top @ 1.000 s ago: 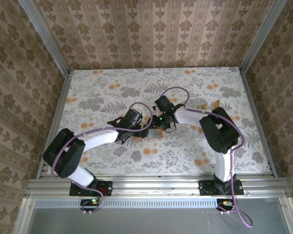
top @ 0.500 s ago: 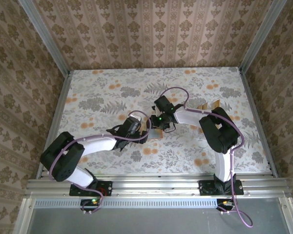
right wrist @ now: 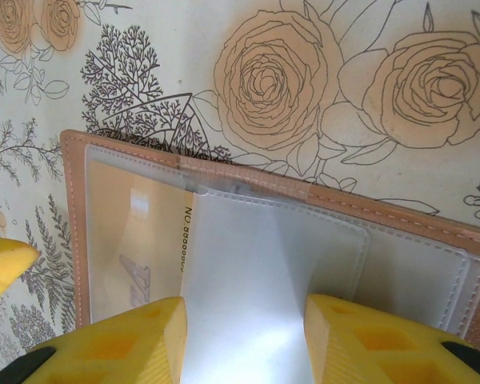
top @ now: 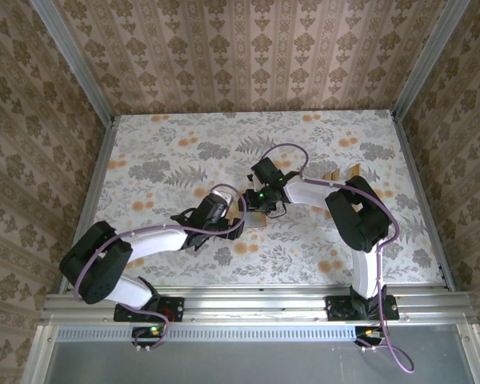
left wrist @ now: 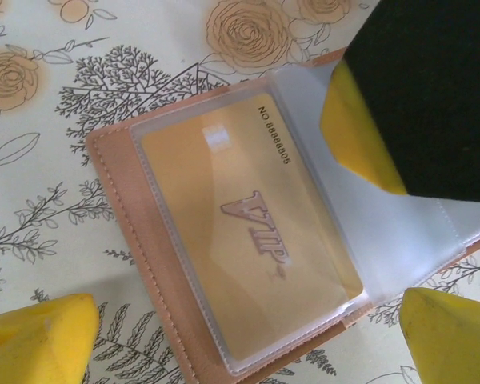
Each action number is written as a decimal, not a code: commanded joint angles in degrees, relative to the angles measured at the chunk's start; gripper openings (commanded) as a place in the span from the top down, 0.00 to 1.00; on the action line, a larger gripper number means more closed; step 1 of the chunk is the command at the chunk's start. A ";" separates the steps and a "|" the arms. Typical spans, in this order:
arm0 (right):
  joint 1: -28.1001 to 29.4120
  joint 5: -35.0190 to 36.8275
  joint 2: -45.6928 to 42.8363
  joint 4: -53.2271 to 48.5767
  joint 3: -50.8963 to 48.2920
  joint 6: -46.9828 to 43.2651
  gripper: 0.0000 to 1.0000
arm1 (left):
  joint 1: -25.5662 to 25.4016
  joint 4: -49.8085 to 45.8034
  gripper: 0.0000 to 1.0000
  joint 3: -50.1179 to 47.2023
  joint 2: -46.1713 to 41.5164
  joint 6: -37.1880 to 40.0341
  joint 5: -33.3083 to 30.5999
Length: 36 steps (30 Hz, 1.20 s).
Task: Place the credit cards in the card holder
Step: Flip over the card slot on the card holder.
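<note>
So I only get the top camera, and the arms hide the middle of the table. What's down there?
Observer: The holder lies open, with a gold card marked VIP inside.
Operator: Is either arm holding anything?
Observer: The left fingers stand wide apart over it, empty.
Operator: And the right?
Observer: A clear sleeve rises between the right fingers; whether they grip it I can't tell.
</note>
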 commanded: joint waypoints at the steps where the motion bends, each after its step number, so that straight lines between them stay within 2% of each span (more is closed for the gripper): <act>1: 0.32 -0.93 1.42 -0.26 -0.13 0.77 0.56 | -0.26 1.14 0.02 1.62 1.39 1.67 1.40; 7: 0.31 -0.90 1.42 -0.35 -0.30 0.75 0.56 | -0.29 0.90 0.02 3.33 3.76 2.08 0.78; 16: 0.22 -1.37 0.68 -1.36 0.83 0.68 0.56 | -0.27 -0.97 0.03 3.72 6.88 1.03 -3.59; 25: -0.85 -1.13 -2.49 -2.39 2.37 0.78 0.50 | -0.21 0.55 0.03 1.47 7.00 -0.26 -3.85; 36: -2.86 -1.24 -5.19 -0.38 -1.84 1.94 0.46 | -0.26 1.29 0.03 0.49 6.76 -0.71 -3.49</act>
